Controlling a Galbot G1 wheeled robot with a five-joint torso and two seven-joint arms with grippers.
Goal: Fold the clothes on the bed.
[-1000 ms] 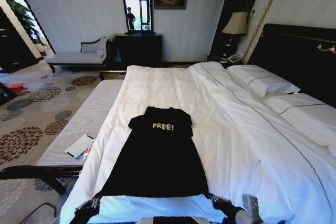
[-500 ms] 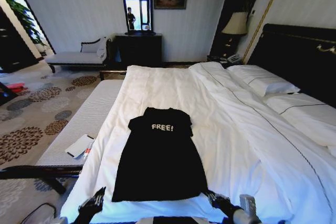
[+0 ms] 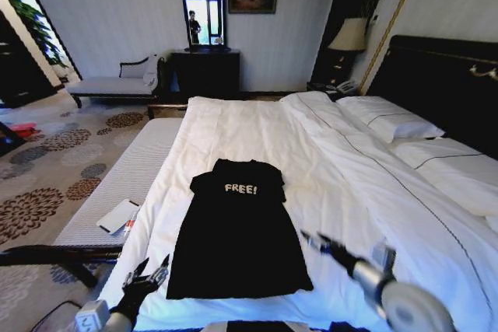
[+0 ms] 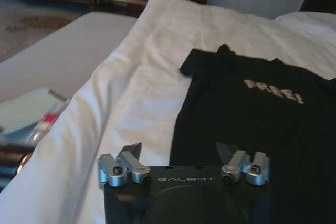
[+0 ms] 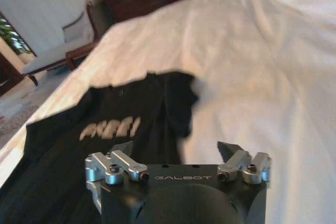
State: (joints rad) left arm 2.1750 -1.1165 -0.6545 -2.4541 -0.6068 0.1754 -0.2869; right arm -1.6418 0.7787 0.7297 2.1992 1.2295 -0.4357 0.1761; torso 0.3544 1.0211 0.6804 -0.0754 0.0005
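A black cotton T-shirt [image 3: 237,231] lies flat on the white-duveted bed [image 3: 350,192], long axis running ahead between the open, empty left gripper [image 3: 146,274] and right gripper [image 3: 315,240], hem corners nearest.

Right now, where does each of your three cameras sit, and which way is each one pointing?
Head view: up on the head, looking forward and down along the bed at the black T-shirt; the left gripper and right gripper show low in the picture.
Left wrist view: on the left arm, looking over its open gripper across the shirt's left edge.
Right wrist view: on the right arm, looking over its open gripper across the shirt's right side.
All three share the shirt's FREE! lettering.
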